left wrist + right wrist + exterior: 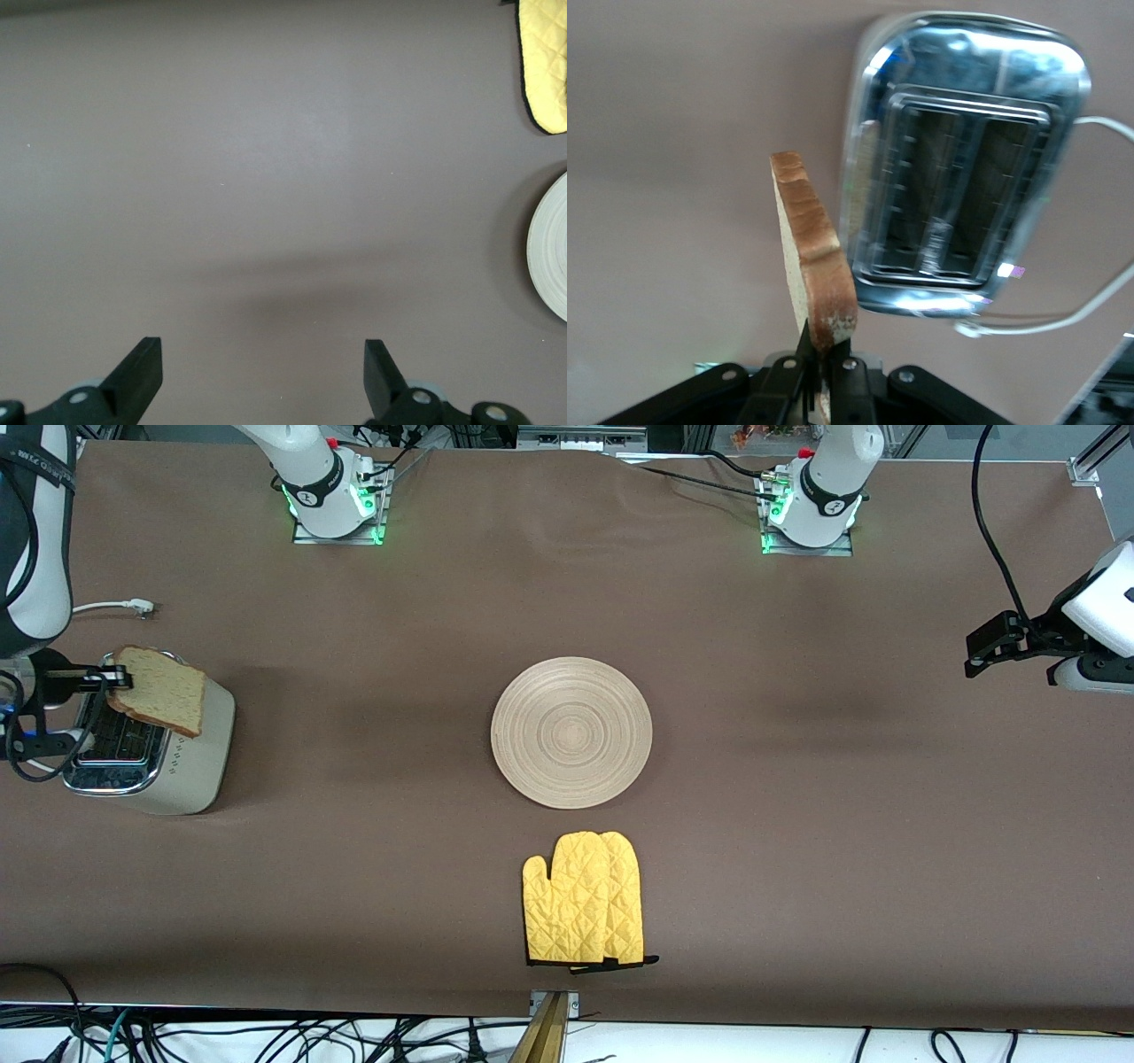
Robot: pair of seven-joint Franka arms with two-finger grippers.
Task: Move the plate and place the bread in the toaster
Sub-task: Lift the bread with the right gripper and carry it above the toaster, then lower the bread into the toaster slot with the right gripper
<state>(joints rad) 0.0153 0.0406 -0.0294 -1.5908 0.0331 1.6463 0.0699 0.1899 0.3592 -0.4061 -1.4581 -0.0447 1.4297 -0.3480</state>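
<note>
The cream toaster (151, 757) with its chrome top (966, 159) stands at the right arm's end of the table. My right gripper (111, 682) is shut on the crust of the bread (159, 689) and holds the slice in the air. It hangs over the toaster's edge, beside the dark slots rather than above them. In the right wrist view the bread (811, 257) stands on edge in the gripper (824, 354). The round wooden plate (571, 732) lies bare mid-table. My left gripper (983, 654) waits open over the left arm's end of the table, its fingers (142, 372) wide apart above bare cloth.
A yellow oven mitt (583, 911) lies nearer to the front camera than the plate. A white plug and cable (133, 607) lie on the cloth near the toaster. The left wrist view catches the plate's rim (551, 248) and the mitt's corner (545, 62).
</note>
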